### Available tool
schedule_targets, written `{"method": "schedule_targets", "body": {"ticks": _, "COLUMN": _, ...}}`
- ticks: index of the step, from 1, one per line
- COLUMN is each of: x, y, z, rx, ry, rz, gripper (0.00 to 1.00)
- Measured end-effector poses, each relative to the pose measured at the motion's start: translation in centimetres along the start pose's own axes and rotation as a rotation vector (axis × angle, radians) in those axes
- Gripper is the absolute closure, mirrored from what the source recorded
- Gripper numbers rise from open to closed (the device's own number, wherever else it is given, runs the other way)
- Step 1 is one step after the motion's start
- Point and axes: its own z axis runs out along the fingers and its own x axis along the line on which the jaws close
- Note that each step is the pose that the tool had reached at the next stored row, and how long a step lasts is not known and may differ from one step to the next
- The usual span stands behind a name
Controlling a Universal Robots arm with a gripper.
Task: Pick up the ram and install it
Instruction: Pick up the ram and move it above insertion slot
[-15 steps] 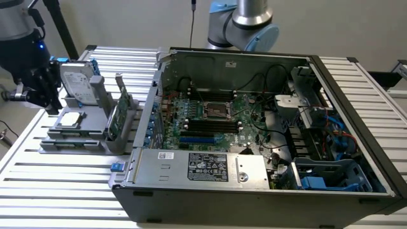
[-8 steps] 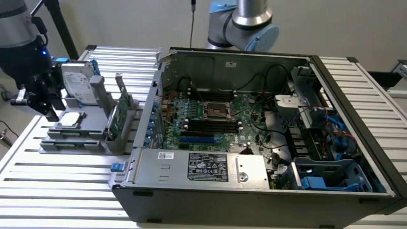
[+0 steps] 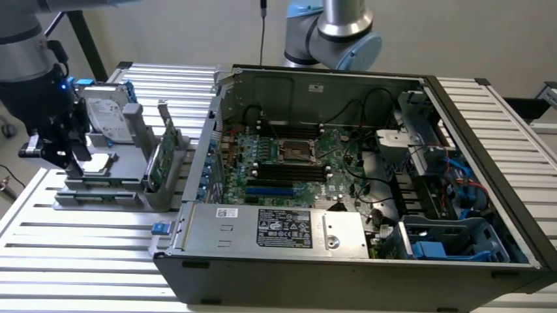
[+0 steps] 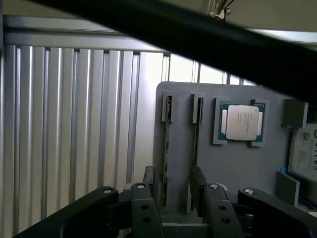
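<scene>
My gripper point(image 4: 173, 186) hangs open over a grey parts fixture point(image 4: 233, 168). Its two black fingers point(image 4: 148, 181) stand on either side of a narrow slot. A thin dark-green strip, the ram point(image 4: 167, 148), sits edge-on in that slot, apart from both fingers. A second, similar strip point(image 4: 198, 144) fills the neighbouring slot in line with one finger. In the exterior view the gripper point(image 3: 72, 160) is low over the fixture point(image 3: 96, 195), at that view's left. The open computer case point(image 3: 348, 195) with its motherboard point(image 3: 287, 163) lies to the right.
A CPU point(image 4: 241, 122) lies in a holder on the fixture, with a silver hard drive point(image 3: 109, 117) behind it. Taller green cards point(image 3: 165, 156) stand upright between the gripper and the case wall. Cables and drive cages point(image 3: 435, 189) crowd the case's right side. A second arm's base point(image 3: 335, 32) stands behind.
</scene>
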Motion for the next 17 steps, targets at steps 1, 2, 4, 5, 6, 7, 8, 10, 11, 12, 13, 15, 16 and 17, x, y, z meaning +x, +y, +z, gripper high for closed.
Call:
{"method": "schedule_targets", "body": {"ticks": 1, "x": 0.0, "y": 0.0, "z": 0.17, "rx": -0.0002, "ry": 0.0001, "rz": 0.0, "gripper": 0.58}}
{"method": "schedule_targets", "body": {"ticks": 2, "x": 0.1, "y": -0.01, "z": 0.36, "rx": -0.0001, "ry": 0.0, "rz": 0.0, "gripper": 0.58}}
{"method": "schedule_targets", "body": {"ticks": 4, "x": 0.2, "y": -0.01, "z": 0.73, "rx": -0.0002, "ry": 0.0001, "rz": 0.0, "gripper": 0.58}}
{"method": "schedule_targets", "body": {"ticks": 5, "x": 0.3, "y": -0.02, "z": 0.91, "rx": -0.0002, "ry": 0.0001, "rz": 0.0, "gripper": 0.58}}
{"method": "schedule_targets", "body": {"ticks": 6, "x": 0.3, "y": -0.02, "z": 1.11, "rx": -0.0001, "ry": 0.0001, "rz": 0.0, "gripper": 0.58}}
{"method": "schedule_targets", "body": {"ticks": 7, "x": 0.4, "y": -0.02, "z": 1.29, "rx": -0.0001, "ry": 0.0001, "rz": 0.0, "gripper": 0.58}}
{"method": "schedule_targets", "body": {"ticks": 8, "x": 0.4, "y": -0.03, "z": 1.47, "rx": -0.0002, "ry": 0.0001, "rz": 0.0, "gripper": 0.58}}
{"method": "schedule_targets", "body": {"ticks": 10, "x": 0.5, "y": -0.03, "z": 1.84, "rx": -0.0001, "ry": 0.0001, "rz": 0.0, "gripper": 0.58}}
{"method": "schedule_targets", "body": {"ticks": 11, "x": 0.6, "y": -0.04, "z": 2.02, "rx": -0.0002, "ry": 0.0001, "rz": 0.0, "gripper": 0.58}}
{"method": "schedule_targets", "body": {"ticks": 12, "x": 0.6, "y": -0.04, "z": 2.21, "rx": -0.0002, "ry": 0.0001, "rz": 0.0, "gripper": 0.58}}
{"method": "schedule_targets", "body": {"ticks": 13, "x": 0.6, "y": -0.04, "z": 2.38, "rx": -0.0002, "ry": 0.0001, "rz": 0.0, "gripper": 0.58}}
{"method": "schedule_targets", "body": {"ticks": 15, "x": 0.6, "y": -0.06, "z": 2.75, "rx": -0.0002, "ry": 0.0001, "rz": 0.0, "gripper": 0.58}}
{"method": "schedule_targets", "body": {"ticks": 16, "x": 0.6, "y": -0.07, "z": 2.93, "rx": -0.0001, "ry": 0.0, "rz": 0.0, "gripper": 0.58}}
{"method": "schedule_targets", "body": {"ticks": 17, "x": 0.6, "y": -0.07, "z": 3.12, "rx": -0.0001, "ry": 0.0, "rz": 0.0, "gripper": 0.58}}
